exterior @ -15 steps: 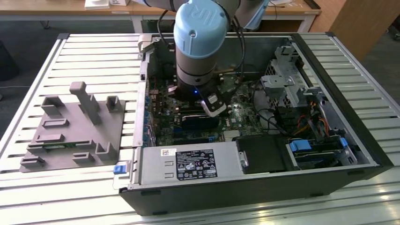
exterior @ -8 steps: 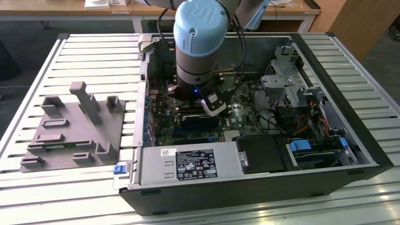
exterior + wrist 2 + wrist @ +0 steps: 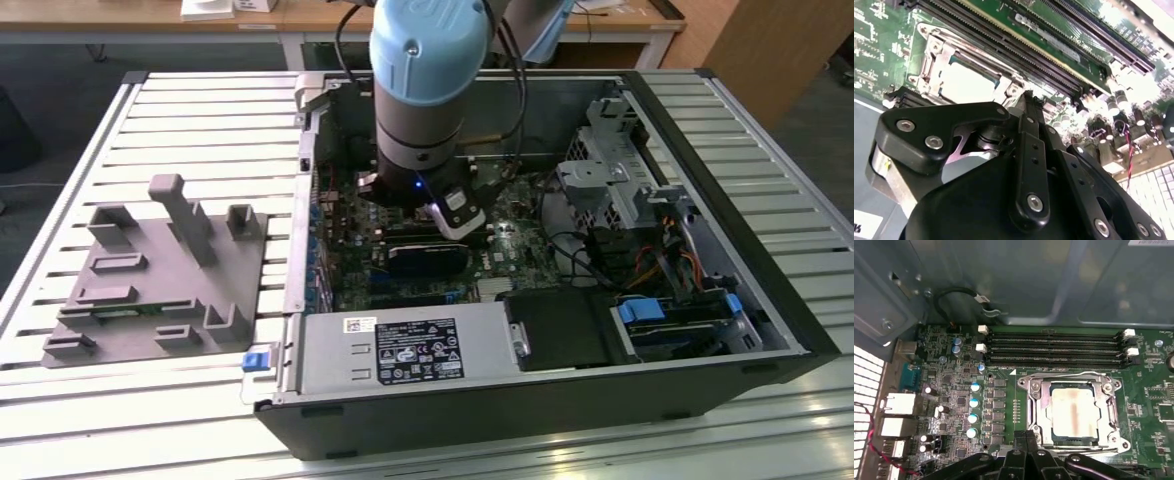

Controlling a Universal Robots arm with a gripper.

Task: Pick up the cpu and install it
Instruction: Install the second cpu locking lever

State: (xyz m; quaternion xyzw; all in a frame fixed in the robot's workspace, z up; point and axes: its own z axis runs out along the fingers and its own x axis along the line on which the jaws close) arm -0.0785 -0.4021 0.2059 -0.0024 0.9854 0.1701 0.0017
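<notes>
The cpu (image 3: 1074, 412) is a pale square chip lying flat inside the dark metal-framed socket (image 3: 1032, 407) on the green motherboard. It also appears in the second wrist view as a bright square (image 3: 966, 82) within the frame. My gripper (image 3: 1026, 436) hovers just beside the socket's edge with its black fingers pressed together and nothing between them. The second wrist view has the fingertips (image 3: 1029, 99) above the board, close to the socket's corner. In the exterior view the gripper (image 3: 454, 218) reaches down into the open computer case.
Black memory slots (image 3: 1054, 346) run alongside the socket. A grey plastic tray (image 3: 147, 270) sits on the slatted table at the exterior view's left. The power supply (image 3: 400, 350), drive cage (image 3: 607, 180) and loose cables (image 3: 641, 265) crowd the case around the arm.
</notes>
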